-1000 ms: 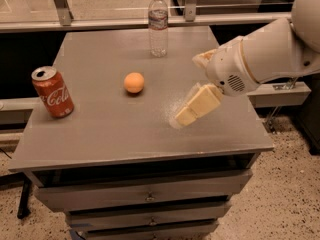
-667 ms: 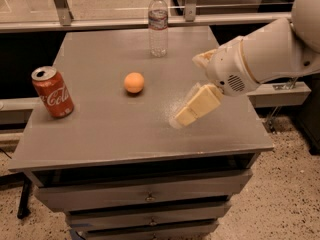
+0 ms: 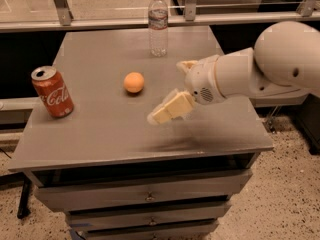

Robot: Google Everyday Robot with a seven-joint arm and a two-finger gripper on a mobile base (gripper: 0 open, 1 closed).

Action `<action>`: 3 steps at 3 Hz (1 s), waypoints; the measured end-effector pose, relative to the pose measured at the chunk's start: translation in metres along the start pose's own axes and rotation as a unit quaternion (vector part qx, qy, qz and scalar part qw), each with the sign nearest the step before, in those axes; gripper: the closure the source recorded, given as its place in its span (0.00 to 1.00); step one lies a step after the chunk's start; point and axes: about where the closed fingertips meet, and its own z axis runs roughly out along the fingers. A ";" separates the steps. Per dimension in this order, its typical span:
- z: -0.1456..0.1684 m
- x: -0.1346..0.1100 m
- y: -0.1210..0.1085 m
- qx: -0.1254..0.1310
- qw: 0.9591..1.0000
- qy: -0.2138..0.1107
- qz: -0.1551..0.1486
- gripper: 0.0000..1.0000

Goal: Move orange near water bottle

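Note:
The orange (image 3: 134, 82) lies on the grey table top (image 3: 100, 134), left of centre. The water bottle (image 3: 158, 25) stands upright at the table's back edge, behind and slightly right of the orange, clearly apart from it. My gripper (image 3: 167, 91) hovers over the table just right of the orange, reaching in from the right on the white arm (image 3: 260, 69). It is open and empty. One cream finger (image 3: 171, 109) points down-left toward the table, and the other (image 3: 187, 65) sits higher and further back.
A red cola can (image 3: 52, 92) stands upright near the table's left edge. The table has drawers (image 3: 147, 196) below its front edge. A railing and glass panels (image 3: 100, 4) run behind the table. Speckled floor (image 3: 290, 184) lies to the right.
My gripper has moved left, closer to the orange. The orange, bottle and can have not moved.

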 end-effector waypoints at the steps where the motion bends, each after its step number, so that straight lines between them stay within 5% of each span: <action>1: 0.036 -0.002 -0.017 0.010 0.999 -0.043 -0.002 0.00; 3: 0.081 -0.007 -0.047 0.033 0.995 -0.090 -0.004 0.00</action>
